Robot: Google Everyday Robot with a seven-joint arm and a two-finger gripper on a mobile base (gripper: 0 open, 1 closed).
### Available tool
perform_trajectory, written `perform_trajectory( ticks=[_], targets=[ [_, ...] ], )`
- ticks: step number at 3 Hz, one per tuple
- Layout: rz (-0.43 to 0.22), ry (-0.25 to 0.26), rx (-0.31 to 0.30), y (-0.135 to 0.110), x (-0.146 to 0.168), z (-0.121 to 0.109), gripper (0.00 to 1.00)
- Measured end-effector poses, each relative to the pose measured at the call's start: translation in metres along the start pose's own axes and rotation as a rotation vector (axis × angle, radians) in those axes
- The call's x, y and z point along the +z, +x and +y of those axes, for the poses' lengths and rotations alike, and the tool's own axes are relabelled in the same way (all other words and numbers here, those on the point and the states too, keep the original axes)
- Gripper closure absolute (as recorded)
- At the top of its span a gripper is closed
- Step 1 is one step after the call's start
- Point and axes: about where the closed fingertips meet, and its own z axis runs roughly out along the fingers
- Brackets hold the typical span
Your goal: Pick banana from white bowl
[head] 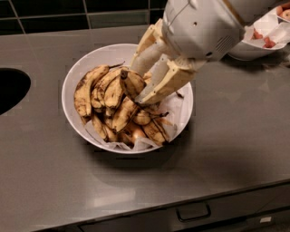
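The white bowl [96, 53] sits on the grey counter, lined with crumpled white paper [179, 108] and filled with several brown-spotted yellow bananas [112, 113]. My gripper [137, 86] reaches down into the bowl from the upper right, with its cream fingers [166, 84] on either side of one banana [131, 84]. That banana stands a little above the rest of the pile, stem up. The gripper is shut on it. The white wrist housing [204, 27] hides the bowl's far right rim.
A deeper white bowl with reddish fruit [265, 38] stands at the back right, partly behind the arm. A dark round hole [11, 88] is in the counter at the left. A black tiled wall [68, 13] runs behind. The counter's front edge has a drawer handle [194, 212] below.
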Motion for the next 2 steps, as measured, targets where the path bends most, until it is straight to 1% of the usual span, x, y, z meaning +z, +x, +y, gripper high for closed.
perform_trajectory(
  ticks=[1, 2],
  targets=[
    [0.09, 0.042, -0.034, -0.037, -0.029, 0.003, 1.0],
    [0.144, 0.073, -0.064, -0.063, -0.045, 0.005, 1.0]
  ],
)
